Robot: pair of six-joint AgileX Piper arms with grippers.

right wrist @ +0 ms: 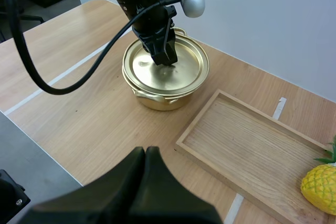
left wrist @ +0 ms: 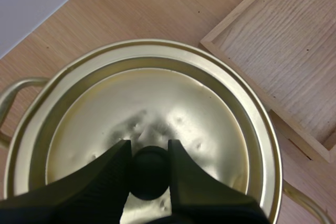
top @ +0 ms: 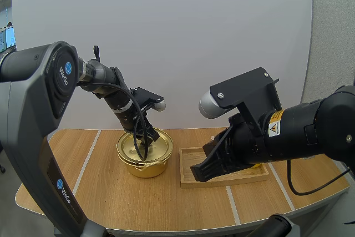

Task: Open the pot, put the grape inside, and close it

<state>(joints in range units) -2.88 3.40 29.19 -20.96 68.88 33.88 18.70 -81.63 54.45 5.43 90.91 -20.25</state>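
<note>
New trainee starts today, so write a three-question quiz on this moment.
1. True or false: the lid is off the pot.
2. What do the left gripper's fingers pinch? A) the lid's knob B) a pot handle C) a grape
3. Fill in: the yellow fruit in the wooden tray is a ____.
Key: 1 false, the lid sits on the pot; 2 A; 3 pineapple.
</note>
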